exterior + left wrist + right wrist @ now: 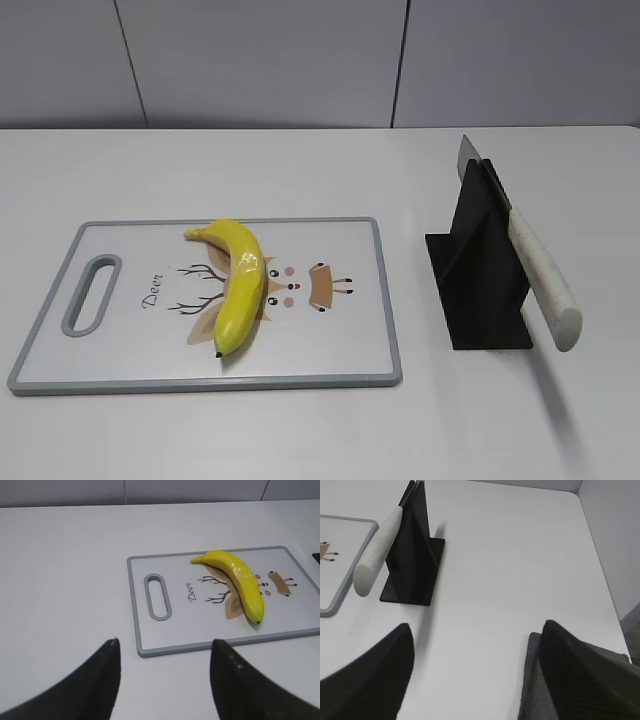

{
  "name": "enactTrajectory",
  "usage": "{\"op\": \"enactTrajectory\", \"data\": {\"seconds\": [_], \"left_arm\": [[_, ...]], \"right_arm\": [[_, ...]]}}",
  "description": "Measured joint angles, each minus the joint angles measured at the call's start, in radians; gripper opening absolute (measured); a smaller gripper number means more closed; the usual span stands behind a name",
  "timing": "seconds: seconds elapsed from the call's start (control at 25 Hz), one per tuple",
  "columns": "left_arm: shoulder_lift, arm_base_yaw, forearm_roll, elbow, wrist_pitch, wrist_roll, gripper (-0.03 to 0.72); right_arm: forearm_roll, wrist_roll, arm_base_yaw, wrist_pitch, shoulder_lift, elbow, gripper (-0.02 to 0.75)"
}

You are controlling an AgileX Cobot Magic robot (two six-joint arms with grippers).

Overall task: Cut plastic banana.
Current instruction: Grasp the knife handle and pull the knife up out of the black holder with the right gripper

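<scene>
The plastic banana [238, 283] is glossy yellow with dark tips and lies curved on a grey-rimmed white cutting board [50, 360] printed with a deer; it also shows in the left wrist view [241, 582]. A knife [540, 275] with a pale handle rests in a black stand [480, 265], also seen in the right wrist view [375, 552]. My left gripper [165, 645] is open and empty, hovering over bare table near the board's near-left corner. My right gripper [477, 630] is open and empty, right of the stand. Neither gripper shows in the exterior view.
The board [137, 610] has a slot handle [157, 596] at its left end. A grey cloth [540, 695] lies under my right gripper's right finger. The table's right edge [600, 575] meets a grey wall. A grey panelled wall stands behind the table.
</scene>
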Motion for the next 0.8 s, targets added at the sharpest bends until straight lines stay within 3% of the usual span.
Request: {"op": "enactTrajectory", "data": {"seconds": [0.8], "left_arm": [[0.0, 0.0, 0.0, 0.0, 0.0, 0.0, 0.551]], "right_arm": [[0.0, 0.0, 0.0, 0.0, 0.0, 0.0, 0.591]]}}
